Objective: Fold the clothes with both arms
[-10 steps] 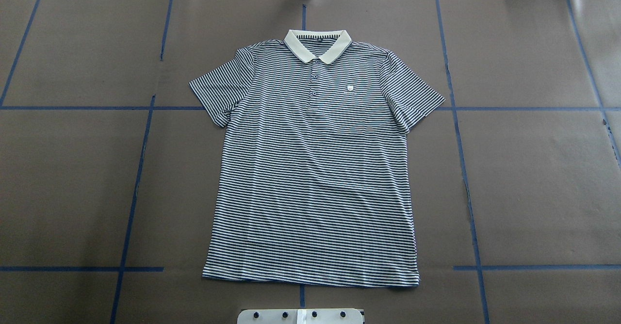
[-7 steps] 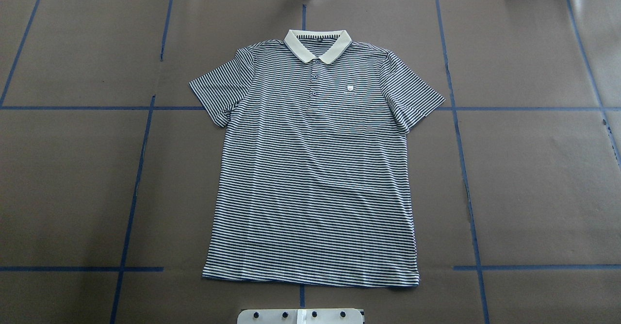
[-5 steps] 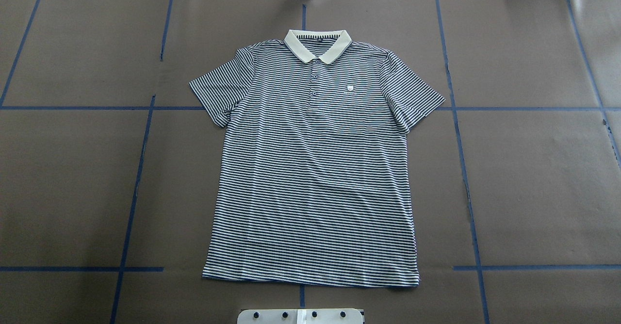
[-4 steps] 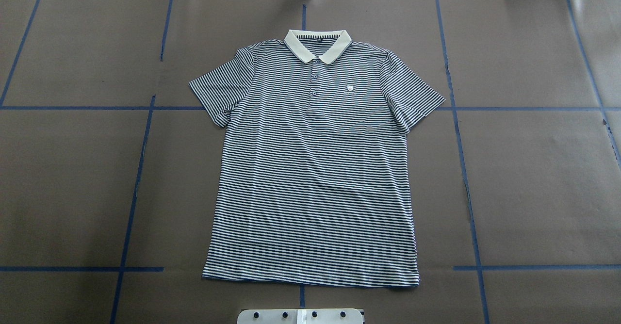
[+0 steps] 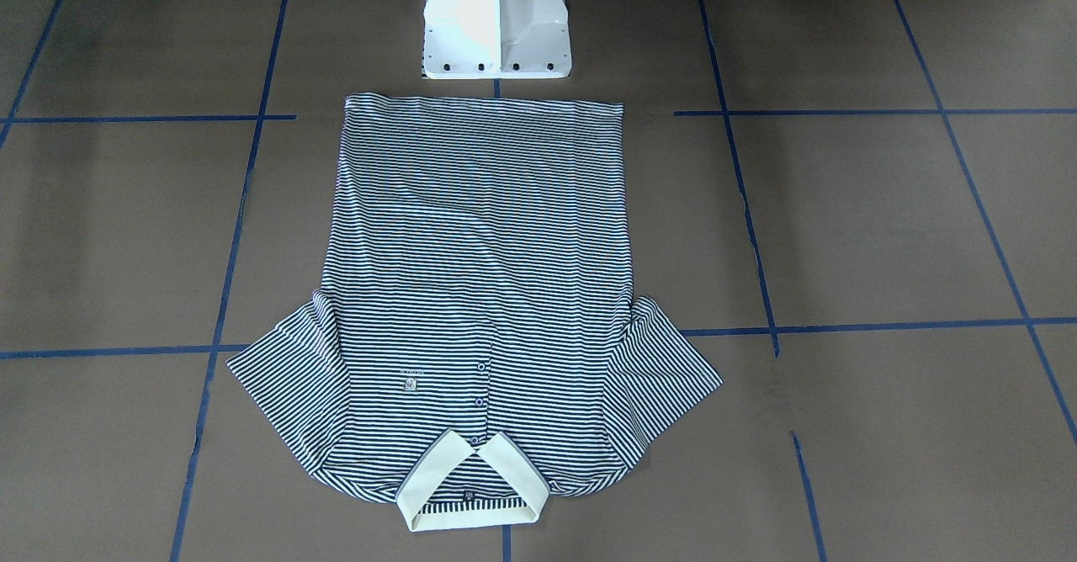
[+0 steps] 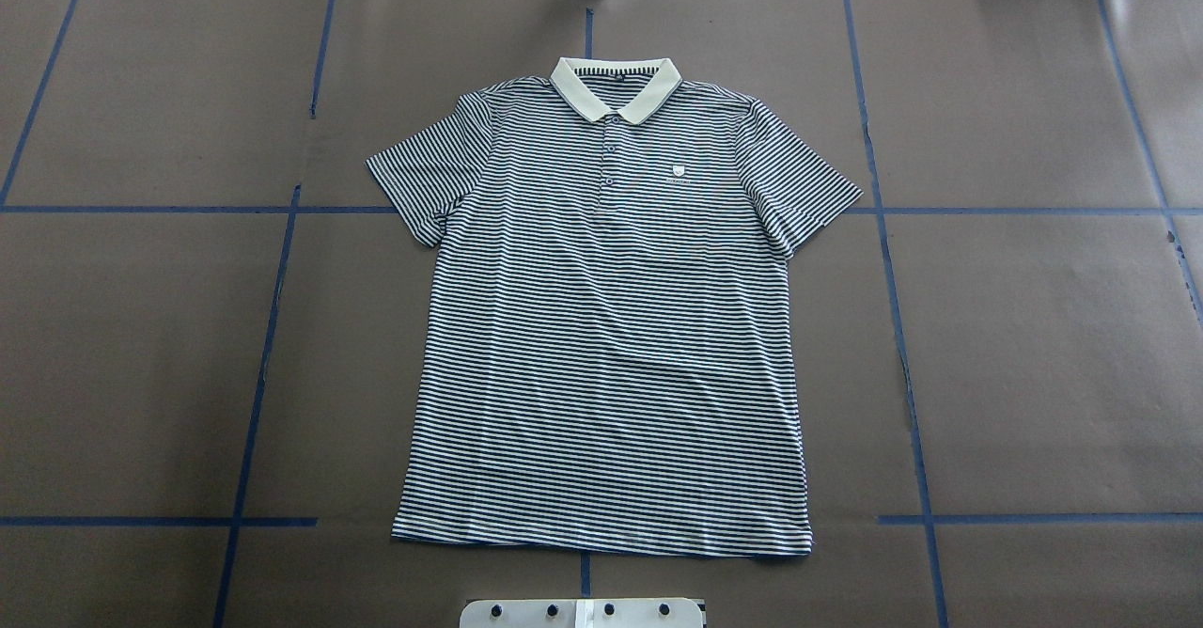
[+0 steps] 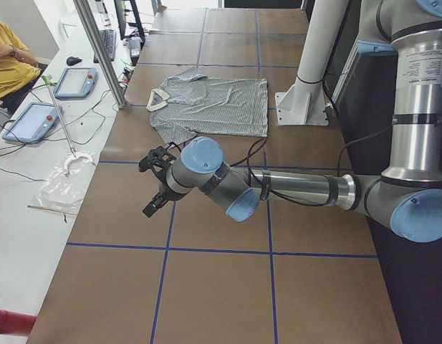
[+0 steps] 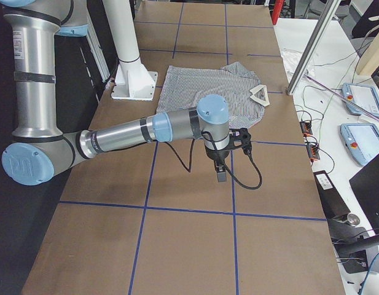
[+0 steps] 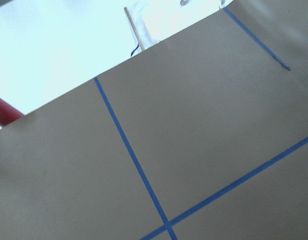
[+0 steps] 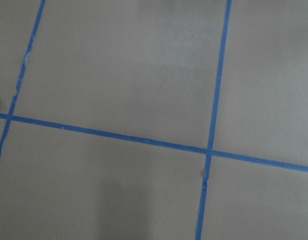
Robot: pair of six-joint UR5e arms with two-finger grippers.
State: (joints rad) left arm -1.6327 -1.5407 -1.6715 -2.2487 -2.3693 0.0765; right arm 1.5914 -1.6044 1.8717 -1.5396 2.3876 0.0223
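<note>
So far nothing is changing: over the last moments the shirt (image 6: 606, 327) is staying flat and face up in the middle of the counter (image 6: 1034, 355). Its collar (image 6: 616, 83) is pointing away from the robot and its hem is lying near the white pedestal (image 5: 496, 19), with no fold begun. That is suggesting the task is only starting.

The left end effector (image 7: 155, 180) is hanging high over bare counter, well apart from the shirt, and the right end effector (image 8: 226, 157) is doing likewise on the other side. Neither is touching the shirt, and I cannot tell how far open each is.

Blue tape lines (image 6: 273, 327) are crossing the counter. Past its far edge, a person in yellow (image 7: 7, 61), tablets (image 7: 76, 80) and a metal post (image 7: 99, 50) are sitting near the collar end, probably worth avoiding.
</note>
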